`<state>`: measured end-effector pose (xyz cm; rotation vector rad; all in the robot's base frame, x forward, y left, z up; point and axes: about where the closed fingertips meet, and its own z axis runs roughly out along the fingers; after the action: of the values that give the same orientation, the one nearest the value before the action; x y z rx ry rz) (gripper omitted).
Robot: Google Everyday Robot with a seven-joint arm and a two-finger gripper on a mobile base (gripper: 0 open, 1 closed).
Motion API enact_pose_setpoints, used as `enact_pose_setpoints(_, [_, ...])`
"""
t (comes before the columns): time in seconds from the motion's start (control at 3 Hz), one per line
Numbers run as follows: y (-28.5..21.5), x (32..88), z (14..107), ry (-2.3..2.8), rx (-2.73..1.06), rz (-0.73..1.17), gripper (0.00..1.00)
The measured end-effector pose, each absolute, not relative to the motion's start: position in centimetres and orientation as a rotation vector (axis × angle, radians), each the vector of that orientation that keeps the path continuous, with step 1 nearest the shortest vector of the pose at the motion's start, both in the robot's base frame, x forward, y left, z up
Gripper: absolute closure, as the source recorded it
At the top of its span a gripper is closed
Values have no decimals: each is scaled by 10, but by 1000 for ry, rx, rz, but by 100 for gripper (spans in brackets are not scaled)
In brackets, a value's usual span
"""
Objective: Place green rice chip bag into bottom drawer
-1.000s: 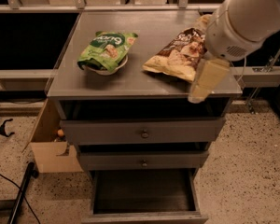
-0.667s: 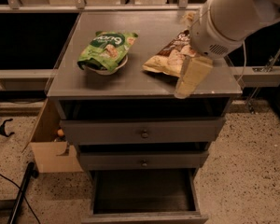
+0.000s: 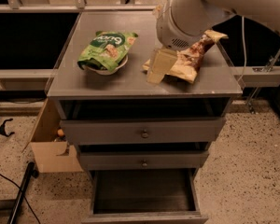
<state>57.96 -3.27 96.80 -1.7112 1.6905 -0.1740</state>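
Speckled stone flooring surrounds a grey metal cabinet point(image 3: 84, 85) whose flat top fills the upper half of the frame. On that top, left of centre, the small bright-green crinkly rice chip bag point(image 3: 106, 50) lies propped on a shallow white bowl point(image 3: 105, 70), untouched. To its right sits a larger brown-and-yellow chip bag point(image 3: 192, 59), which is not the one I want.

My pale gripper point(image 3: 157, 67) hangs well above the cabinet top at centre-right, at the near left edge of the brown-and-yellow bag and apart from the green one. It has hold of nothing that I can make out; whether it is open or closed I cannot tell. My bulky white arm point(image 3: 196, 8) comes in from the upper right.

At the bottom of the frame, the deep grey bottom drawer point(image 3: 144, 217) stands pulled out, its inside bare as far as I see.

By my reckoning the task has barely begun. The drawer is ready, but I have yet to reach the green bag, grasp it, carry it down past the two shallow knobbed drawers point(image 3: 142, 133) and release it inside.
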Motion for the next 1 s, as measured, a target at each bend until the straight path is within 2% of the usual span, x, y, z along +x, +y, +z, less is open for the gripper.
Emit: enact_pose_setpoints(1.0, [-18,598,965,1621,-1664,-230,0])
